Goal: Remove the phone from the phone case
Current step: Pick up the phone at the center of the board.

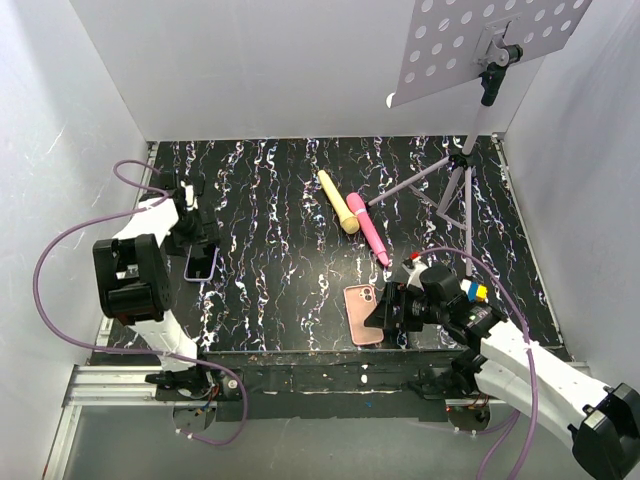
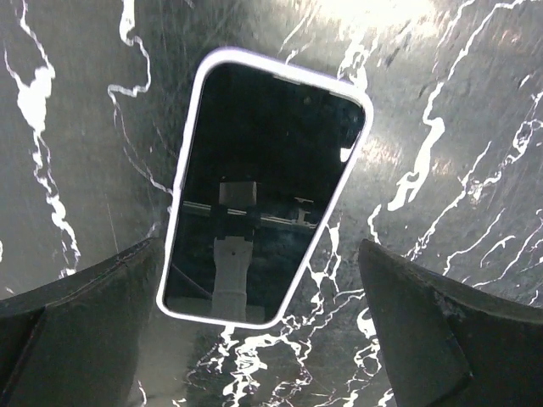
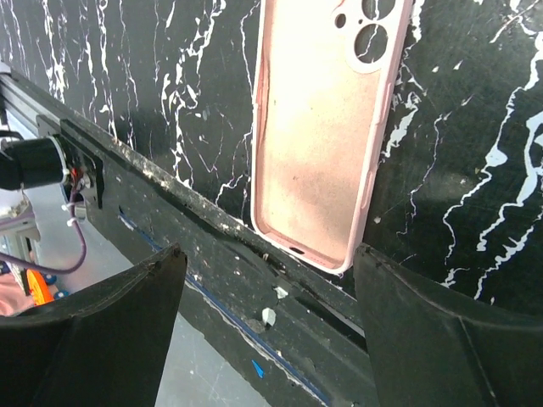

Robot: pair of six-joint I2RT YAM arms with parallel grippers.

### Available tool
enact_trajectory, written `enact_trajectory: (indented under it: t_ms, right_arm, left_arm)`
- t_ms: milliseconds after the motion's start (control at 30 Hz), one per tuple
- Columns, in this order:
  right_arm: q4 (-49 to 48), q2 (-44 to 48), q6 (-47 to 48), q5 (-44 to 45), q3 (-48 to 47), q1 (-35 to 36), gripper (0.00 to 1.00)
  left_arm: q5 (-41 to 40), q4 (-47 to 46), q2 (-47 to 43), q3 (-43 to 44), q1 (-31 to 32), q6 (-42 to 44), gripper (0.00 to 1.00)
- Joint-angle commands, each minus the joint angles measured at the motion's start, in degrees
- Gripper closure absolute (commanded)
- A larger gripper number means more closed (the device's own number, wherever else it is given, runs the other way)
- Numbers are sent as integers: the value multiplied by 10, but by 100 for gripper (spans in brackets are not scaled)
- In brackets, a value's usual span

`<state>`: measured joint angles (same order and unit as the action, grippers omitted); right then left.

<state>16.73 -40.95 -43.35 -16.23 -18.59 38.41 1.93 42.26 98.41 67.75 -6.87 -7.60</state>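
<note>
Listing what we count on the desk (image 1: 270, 210): one phone (image 2: 263, 186), bare, screen up, lying flat at the left side beneath the left hand (image 2: 259, 250), whose fingers stand spread and grip nothing. One phone case (image 3: 322, 144), salmon-pink, hollow side up and empty, at the near edge on the right, well apart from the phone. The right hand (image 3: 267, 254) hovers over its near end, fingers likewise parted. Two sticks, one yellow (image 1: 338, 202) and one pink (image 1: 370, 230), just beside each other mid-desk. One perforated panel (image 1: 480, 45) on a tripod, far right.
</note>
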Motion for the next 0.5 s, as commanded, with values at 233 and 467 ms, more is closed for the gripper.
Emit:
enact_trajectory:
  t_ms: [233,467]
  right_arm:
    - [29,77,58,-28,-42,0,15]
    - [37,81,64,-27,-47,-1,15]
  left_arm:
    - [11,33,77,90,-10,114,2]
    - [43,28,106,93,-9,103,2]
